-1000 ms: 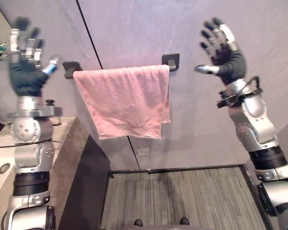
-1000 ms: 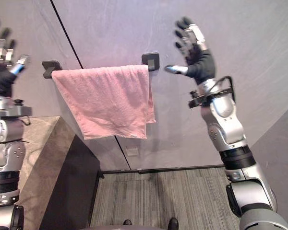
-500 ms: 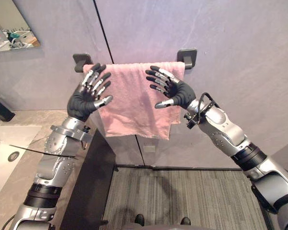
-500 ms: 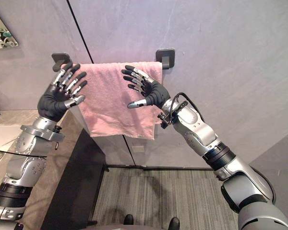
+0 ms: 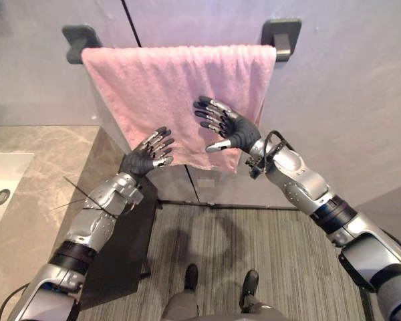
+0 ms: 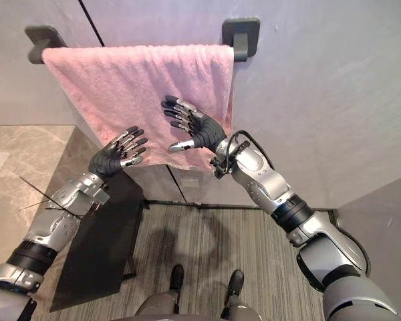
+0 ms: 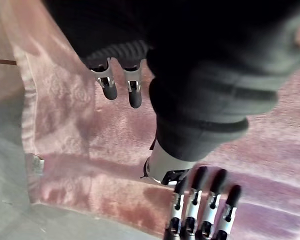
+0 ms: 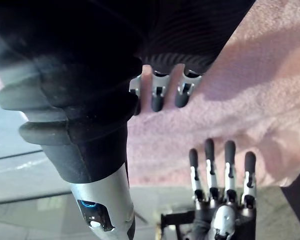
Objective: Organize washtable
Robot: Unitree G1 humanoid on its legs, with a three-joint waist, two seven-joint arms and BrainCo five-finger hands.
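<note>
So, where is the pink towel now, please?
The pink towel hangs on the wall rail, top centre in the eye views, left hand and right hand before its lower part.

left hand (image 5: 142, 159): dropped to towel (image 5: 167, 87) hem | right hand (image 5: 230, 128): lowered before towel

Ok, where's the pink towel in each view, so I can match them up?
Left eye view: pink towel hangs on the towel bar, upper centre.
Right eye view: upper left, same bar.
Left wrist view: towel behind the left hand.
Right wrist view: towel behind the right hand.
Shared landmark: the open right hand before the towel.
</note>
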